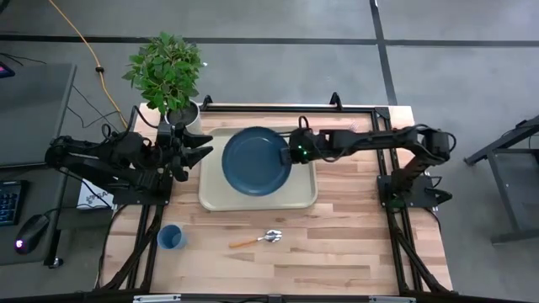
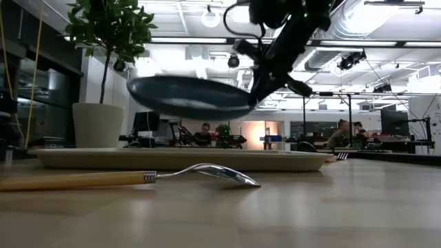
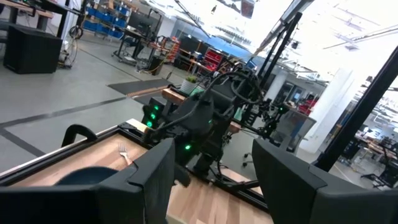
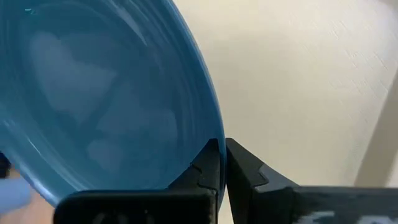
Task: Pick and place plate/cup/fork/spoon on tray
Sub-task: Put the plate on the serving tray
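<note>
The dark-blue plate [image 1: 255, 160] hangs over the beige tray [image 1: 215, 198], held by my right gripper [image 1: 291, 155] at its right rim. In the low view the plate [image 2: 186, 96] is clear above the tray [image 2: 179, 159]. My left gripper [image 1: 205, 150] is open and empty at the tray's left edge, by the plant pot. The blue cup [image 1: 171, 238] stands on the table near the front left. The spoon [image 1: 257, 238] lies in front of the tray, bowl on the table [image 2: 220, 173]. The fork [image 3: 124, 151] lies on the table beyond the plate, hidden in the high view. My right gripper pinches the plate's rim [image 4: 214, 134] between its two fingers [image 4: 208, 168], on the side toward the table's right edge. The fingers come from the right, slanting down. The plate is lifted clear of the tray, nearly level and a little tilted.
A potted plant in a white pot [image 1: 181, 109] stands at the table's far left corner, just behind my left gripper. Bare wood lies in front of the tray and to its right. People sit at desks in the room beyond [image 2: 204, 132].
</note>
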